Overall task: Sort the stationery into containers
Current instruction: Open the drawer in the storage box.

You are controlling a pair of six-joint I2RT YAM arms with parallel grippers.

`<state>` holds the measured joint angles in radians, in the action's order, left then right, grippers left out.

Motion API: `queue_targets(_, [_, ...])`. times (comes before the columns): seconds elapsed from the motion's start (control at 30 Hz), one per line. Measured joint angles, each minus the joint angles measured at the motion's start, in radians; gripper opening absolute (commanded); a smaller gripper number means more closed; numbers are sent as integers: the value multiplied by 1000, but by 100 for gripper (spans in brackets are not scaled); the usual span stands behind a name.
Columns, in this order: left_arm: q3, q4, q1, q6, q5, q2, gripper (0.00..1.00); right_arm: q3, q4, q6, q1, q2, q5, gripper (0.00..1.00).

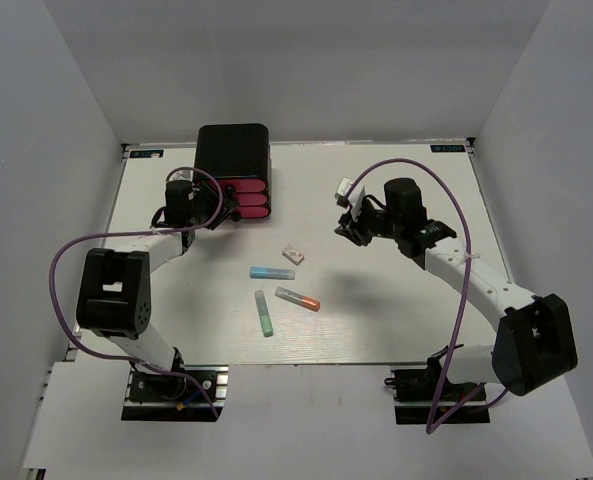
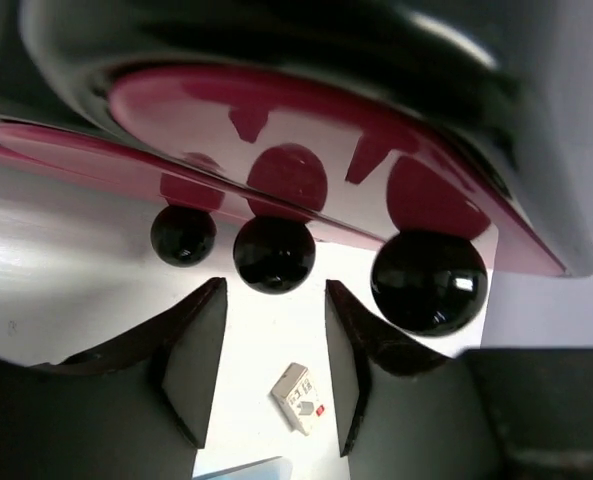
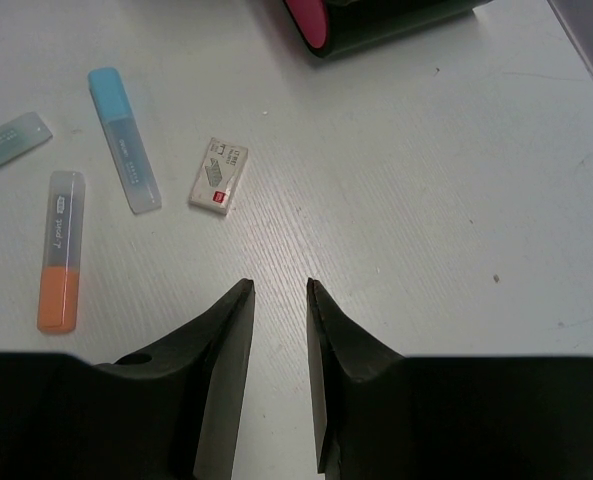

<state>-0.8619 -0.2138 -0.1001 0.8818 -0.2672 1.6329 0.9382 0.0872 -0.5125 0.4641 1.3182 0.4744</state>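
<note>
At the far edge, may drag whole black cabinet (image 1: 233, 148) rather than free a pink drawer (image 1: 248, 198) | left gripper (image 2: 274, 300): spread, clamping nothing | right gripper (image 3: 279, 290): slightly apart, empty | centre: marker sticks (image 1: 272, 272), white block (image 1: 294, 254), unsorted | middle knob (image 2: 274, 253), just ahead: glossy, slips easily

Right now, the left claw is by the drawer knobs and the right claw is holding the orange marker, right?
The right claw is empty; the orange marker lies on the table, as the right wrist view shows. The left claw is by the knobs.
</note>
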Motion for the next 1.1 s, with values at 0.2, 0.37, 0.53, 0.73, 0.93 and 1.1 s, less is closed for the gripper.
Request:
queue_targets(0.2, [-13, 4, -1, 10, 17, 14, 36, -2, 0, -5, 0, 8, 0, 41])
queue_targets(0.37, [-14, 4, -2, 13, 16, 15, 29, -4, 0, -22, 0, 18, 9, 55])
queue_targets(0.53, [-3, -12, -2, 9, 16, 15, 51, -4, 0, -37, 0, 44, 25, 57])
queue_targets(0.73, [13, -21, -2, 14, 33, 15, 59, -4, 0, -38, 0, 75, 31, 57])
queue_targets(0.93, [12, -45, -2, 26, 50, 21, 53, -4, 0, -40, 0, 77, 33, 57])
queue_targets(1.1, [12, -103, -5, 51, 57, 36, 46, -4, 0, -41, 0, 78, 34, 57])
